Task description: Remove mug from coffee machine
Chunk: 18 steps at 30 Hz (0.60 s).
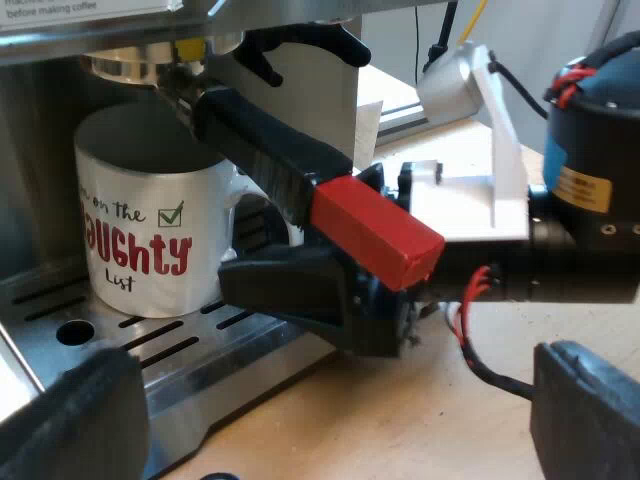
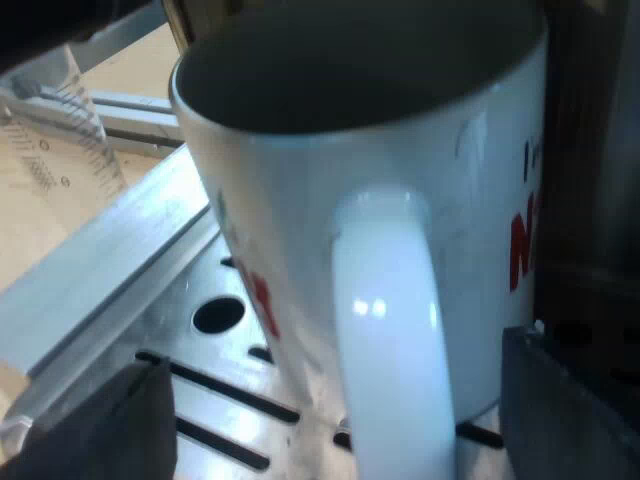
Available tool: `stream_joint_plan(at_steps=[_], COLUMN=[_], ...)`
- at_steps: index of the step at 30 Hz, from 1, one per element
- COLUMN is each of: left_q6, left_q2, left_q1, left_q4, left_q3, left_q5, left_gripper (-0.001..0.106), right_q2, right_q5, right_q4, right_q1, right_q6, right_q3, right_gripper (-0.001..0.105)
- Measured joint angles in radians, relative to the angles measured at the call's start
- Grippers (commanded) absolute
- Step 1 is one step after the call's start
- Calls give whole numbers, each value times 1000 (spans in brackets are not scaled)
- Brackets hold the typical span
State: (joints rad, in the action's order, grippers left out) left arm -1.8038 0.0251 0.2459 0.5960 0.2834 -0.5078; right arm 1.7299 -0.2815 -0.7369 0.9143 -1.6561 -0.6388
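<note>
My right gripper (image 2: 335, 400), fingers apart, straddles the handle of the white printed ceramic mug (image 2: 290, 220); I can't tell its contents. My left gripper (image 1: 330, 400) gapes wide.

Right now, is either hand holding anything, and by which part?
Nothing is held. The right hand stands open around the mug's handle; the left hand is open too.

White mug (image 1: 150, 240), red lettering, upright on slotted drip tray (image 1: 190, 365), interior dark, perhaps empty.
</note>
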Motion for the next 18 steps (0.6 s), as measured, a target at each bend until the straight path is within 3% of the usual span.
stream_joint_plan(at_steps=[13, 15, 18], left_q6=[0, 0, 0], left_q2=[0, 0, 0], left_q1=[0, 0, 0], left_q4=[0, 0, 0], left_q3=[0, 0, 0], left_q5=[-8, -8, -8], left_gripper=[79, 79, 79], right_q2=[2, 2, 2], right_q5=[27, 28, 28], right_q4=[104, 112, 113], right_q1=[-32, -32, -32], right_q6=[22, 22, 22], right_q3=[-50, -50, -50], right_gripper=[67, 61, 33])
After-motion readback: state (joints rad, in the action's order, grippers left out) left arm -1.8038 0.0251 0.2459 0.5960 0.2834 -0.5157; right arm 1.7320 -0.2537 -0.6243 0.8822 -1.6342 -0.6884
